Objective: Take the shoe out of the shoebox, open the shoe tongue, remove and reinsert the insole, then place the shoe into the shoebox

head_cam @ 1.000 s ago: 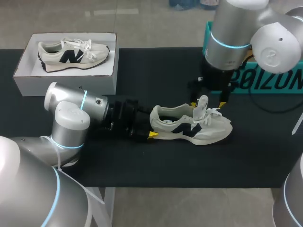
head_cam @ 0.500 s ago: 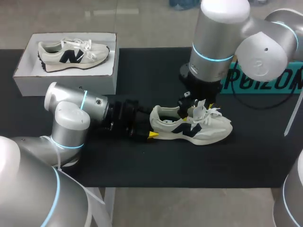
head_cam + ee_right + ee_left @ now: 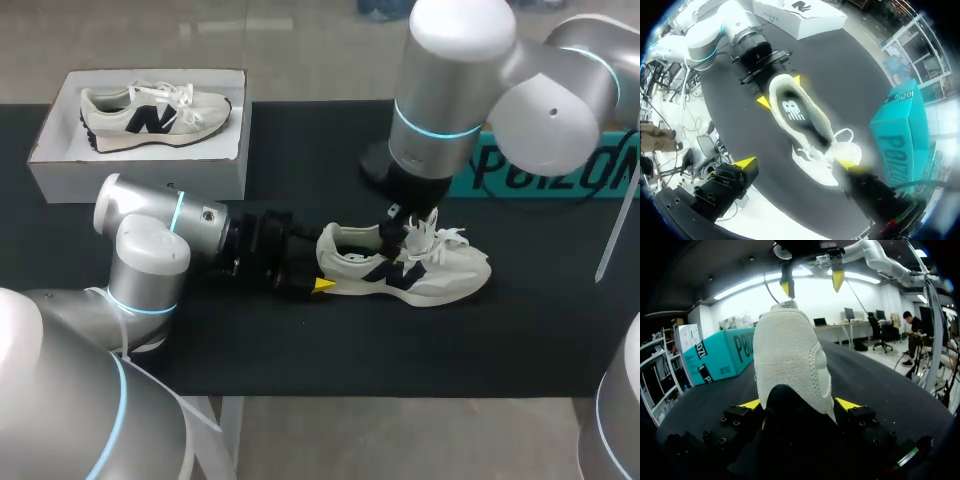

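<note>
A cream sneaker (image 3: 410,268) with a dark side mark lies on the black table, toe to the right. My left gripper (image 3: 320,270) is shut on its heel; in the left wrist view the heel (image 3: 790,360) fills the gap and both yellow fingertips (image 3: 847,404) press its sides. My right gripper (image 3: 796,164) hangs open just above the shoe's mouth, beside the raised tongue (image 3: 428,222). From the right wrist view the insole (image 3: 794,111) shows inside the shoe. The right gripper's fingers (image 3: 838,280) also show above the heel in the left wrist view.
A white shoebox (image 3: 140,165) stands at the back left with a second sneaker (image 3: 155,115) in it. A teal box (image 3: 560,170) lies at the back right, partly behind my right arm.
My right arm has swung left from the tongue and laces to above the shoe's mouth, and its fingers have spread wider. The left arm and the shoe have stayed put.
</note>
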Motion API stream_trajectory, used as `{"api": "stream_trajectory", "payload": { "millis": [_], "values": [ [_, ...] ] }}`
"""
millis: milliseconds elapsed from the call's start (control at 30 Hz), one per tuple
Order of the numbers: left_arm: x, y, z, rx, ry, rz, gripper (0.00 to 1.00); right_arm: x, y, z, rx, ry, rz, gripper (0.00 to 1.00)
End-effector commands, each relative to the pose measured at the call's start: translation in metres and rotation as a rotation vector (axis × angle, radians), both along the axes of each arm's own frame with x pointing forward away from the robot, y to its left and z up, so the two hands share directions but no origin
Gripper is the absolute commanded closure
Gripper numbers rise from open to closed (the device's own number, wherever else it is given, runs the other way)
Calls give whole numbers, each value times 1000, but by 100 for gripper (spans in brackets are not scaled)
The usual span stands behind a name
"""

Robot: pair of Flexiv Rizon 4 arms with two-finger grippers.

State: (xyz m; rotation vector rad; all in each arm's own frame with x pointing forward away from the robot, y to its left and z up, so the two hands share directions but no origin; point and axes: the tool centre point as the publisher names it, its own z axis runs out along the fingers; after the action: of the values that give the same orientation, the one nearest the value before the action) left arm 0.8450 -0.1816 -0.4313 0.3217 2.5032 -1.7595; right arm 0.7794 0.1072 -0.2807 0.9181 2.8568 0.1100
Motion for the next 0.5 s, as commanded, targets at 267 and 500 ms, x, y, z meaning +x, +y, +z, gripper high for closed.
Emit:
{"api": "stream_trajectory", "payload": {
  "millis": [267, 500],
  "values": [
    [1, -3, -4, 3, -1, 0, 100, 0, 26, -1, -45, 13, 343, 0],
    [1, -3, -4, 3, -1, 0, 100, 22, 30, -14, -39, 48, 334, 86]
  ]
}}
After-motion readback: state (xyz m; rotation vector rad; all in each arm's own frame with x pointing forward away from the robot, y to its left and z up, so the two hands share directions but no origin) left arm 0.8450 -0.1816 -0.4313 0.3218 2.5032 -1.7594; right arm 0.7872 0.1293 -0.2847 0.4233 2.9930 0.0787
